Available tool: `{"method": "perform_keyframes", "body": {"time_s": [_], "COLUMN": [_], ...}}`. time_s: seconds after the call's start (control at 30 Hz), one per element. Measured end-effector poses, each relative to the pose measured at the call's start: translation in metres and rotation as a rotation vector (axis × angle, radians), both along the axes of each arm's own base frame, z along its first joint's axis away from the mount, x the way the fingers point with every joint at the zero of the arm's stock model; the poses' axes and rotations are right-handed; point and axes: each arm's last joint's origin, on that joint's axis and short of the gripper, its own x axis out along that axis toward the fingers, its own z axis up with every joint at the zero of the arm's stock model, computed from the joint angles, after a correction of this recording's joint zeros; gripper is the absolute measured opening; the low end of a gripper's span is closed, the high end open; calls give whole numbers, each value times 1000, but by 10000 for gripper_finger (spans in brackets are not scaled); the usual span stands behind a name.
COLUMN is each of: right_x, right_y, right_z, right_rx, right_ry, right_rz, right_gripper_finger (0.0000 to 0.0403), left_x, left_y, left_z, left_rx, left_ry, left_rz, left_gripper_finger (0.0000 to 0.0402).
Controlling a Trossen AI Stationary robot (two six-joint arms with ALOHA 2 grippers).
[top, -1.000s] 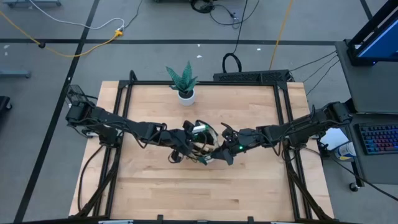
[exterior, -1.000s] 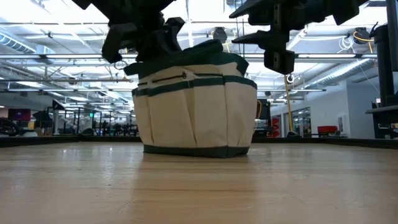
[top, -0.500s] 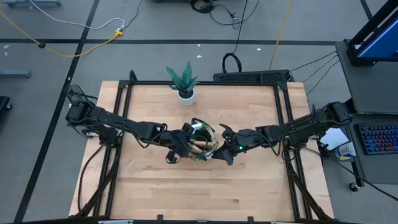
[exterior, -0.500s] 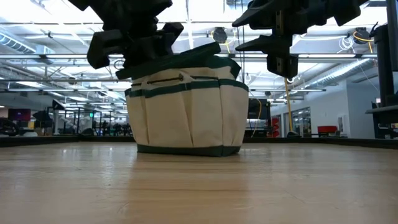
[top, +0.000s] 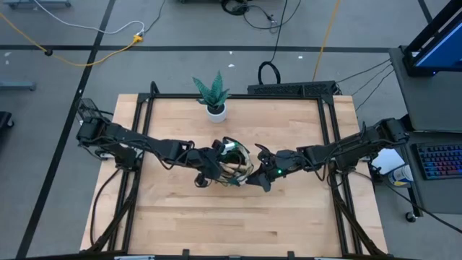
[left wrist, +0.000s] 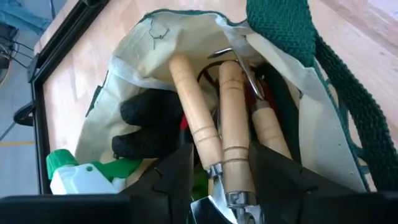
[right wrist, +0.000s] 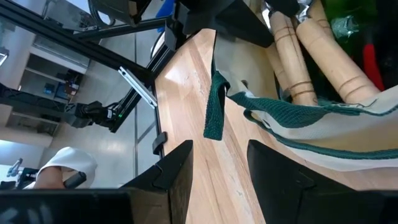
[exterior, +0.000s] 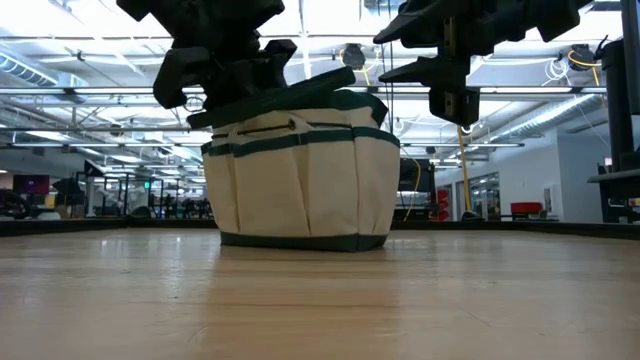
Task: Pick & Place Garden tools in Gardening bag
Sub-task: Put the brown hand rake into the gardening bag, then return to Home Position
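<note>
**A:** Left gripper [left wrist: 221, 180] first: where is it, and what are its fingers doing?

**B:** It hangs right over the mouth of the gardening bag [exterior: 300, 175], which stands near the middle of the table [top: 289, 217]. In the left wrist view its two dark fingers stand apart on either side of the wooden handles [left wrist: 211, 124], with a gap showing, so I read the jaws as parted and clamping nothing.

**A:** So the tool is already in?

**B:** I judge so. Three wooden handles stand side by side in the bag, with the black glove [left wrist: 149, 124] and the green spray bottle [left wrist: 81, 171] beside them.

**A:** How should the release be finished well?

**B:** Spread the fingers fully before lifting, then rise straight up. The handles sit close between the fingers, so a sideways pull could drag one out or tip the soft bag.

**A:** And the right gripper [top: 258, 173]?

**B:** It waits just beside the bag's rim, fingers apart and empty, near a green loop handle [right wrist: 216, 106]. It should keep off that loop, so that nothing snags.
</note>
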Motion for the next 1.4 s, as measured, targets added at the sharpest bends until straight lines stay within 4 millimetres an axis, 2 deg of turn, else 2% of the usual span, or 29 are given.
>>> {"method": "perform_keyframes", "body": {"time_s": [0.23,0.57,0.87,1.1,1.17,1.4], "right_x": [0,1,-14,-38,-45,-64], "right_y": [0,0,-5,-17,-20,-34], "right_z": [0,4,35,63,69,83], "right_rx": [-49,-85,-180,-393,-438,-541], "right_ry": [-13,-66,-219,-346,-362,-398], "right_rz": [23,41,71,104,104,79], "right_gripper_finger": [144,140,136,124,118,68], "left_x": [-3,-27,-54,-83,-93,-119], "left_y": [-8,-10,-2,3,6,13], "left_z": [8,51,82,108,114,128], "left_rx": [-14,-43,-113,-199,-220,-257], "left_ry": [-39,-186,-281,-360,-384,-442], "left_rz": [-17,18,143,187,213,333], "left_gripper_finger": [148,118,91,24,7,4]}}
